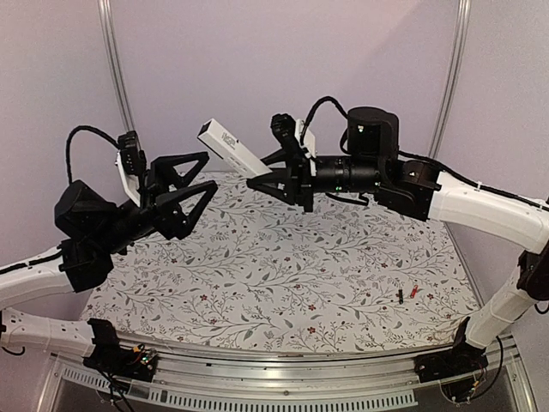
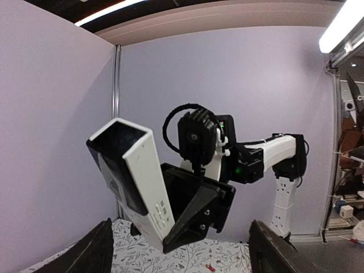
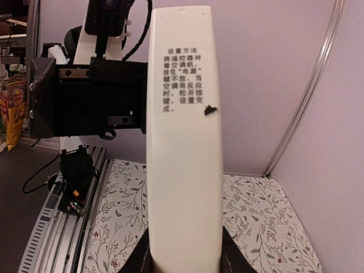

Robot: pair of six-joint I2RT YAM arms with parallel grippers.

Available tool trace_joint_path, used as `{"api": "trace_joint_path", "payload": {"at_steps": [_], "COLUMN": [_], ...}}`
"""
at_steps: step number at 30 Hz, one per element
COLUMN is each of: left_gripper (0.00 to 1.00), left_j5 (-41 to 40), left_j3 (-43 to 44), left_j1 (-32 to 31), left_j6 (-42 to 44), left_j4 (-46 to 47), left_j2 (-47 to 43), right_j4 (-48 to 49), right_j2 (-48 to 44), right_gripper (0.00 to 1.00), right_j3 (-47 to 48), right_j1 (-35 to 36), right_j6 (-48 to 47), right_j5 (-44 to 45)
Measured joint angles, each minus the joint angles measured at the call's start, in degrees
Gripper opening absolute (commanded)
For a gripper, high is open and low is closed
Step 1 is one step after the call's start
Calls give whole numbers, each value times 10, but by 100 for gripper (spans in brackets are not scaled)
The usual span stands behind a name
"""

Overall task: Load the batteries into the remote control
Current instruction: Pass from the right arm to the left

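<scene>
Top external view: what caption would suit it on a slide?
Right claw holds the remote aloft beside the open left claw; two batteries lie on the table.

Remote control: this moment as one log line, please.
remote control: in right jaws, aloft | left jaws: open, empty | batteries: on table

White remote (image 1: 230, 148) tilted aloft — batteries (image 1: 401, 296) lying close

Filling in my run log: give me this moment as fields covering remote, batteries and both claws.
remote: midair, tilted, gripped at its lower end
right claw: shut on the remote
left claw: open, empty, clear of the remote
black battery: on the table, near right
red battery: beside it, loose
loaded: none yet
</scene>
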Motion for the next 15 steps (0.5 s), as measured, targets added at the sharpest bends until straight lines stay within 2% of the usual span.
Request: {"api": "trace_joint_path", "payload": {"at_steps": [4,9,15], "left_gripper": [77,72,46], "left_j5": [27,36,44], "left_j3": [-3,1,14], "left_j1": [-12,-31,-38], "left_j6": [32,50,59], "left_j4": [5,7,14], "left_j2": [15,49,75], "right_j4": [-17,-47,-72], "right_j2": [-6,-6,-6], "right_gripper": [0,0,0], "right_j3": [23,27,27], "right_j1": [-17,-9,-9], "right_j6": [34,43,42], "right_j5": [-75,-119,-150]}}
